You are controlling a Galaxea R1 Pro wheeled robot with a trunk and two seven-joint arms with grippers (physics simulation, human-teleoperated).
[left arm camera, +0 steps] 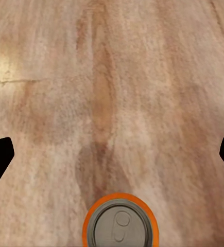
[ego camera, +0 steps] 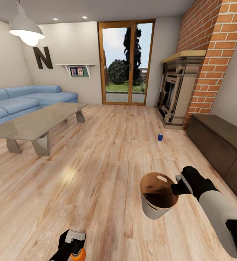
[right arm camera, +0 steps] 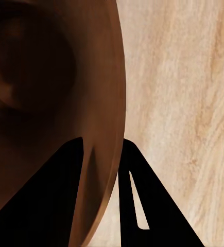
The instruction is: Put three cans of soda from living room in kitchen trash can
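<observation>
One light, slick orange can (left arm camera: 119, 225) sits under our wide-open left gripper (left arm camera: 112, 154); we'd pinch its rigid sides, while the right gripper (right arm camera: 123, 170) clamps the bin's rim (right arm camera: 117, 103).

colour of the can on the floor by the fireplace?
Blue, with a silver top: the can stands on the wood floor. Head view shows it best.

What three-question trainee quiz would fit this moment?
1. True or false: the blue can stands on the low table.
2. Which pincer grips the bin by its rim? A) left B) right
3. Fill in: the can at the left pincer is ____ in colour.

Key: 1 false, it stands on the floor near the fireplace; 2 B, the right pincer; 3 orange, the orange can.
</observation>
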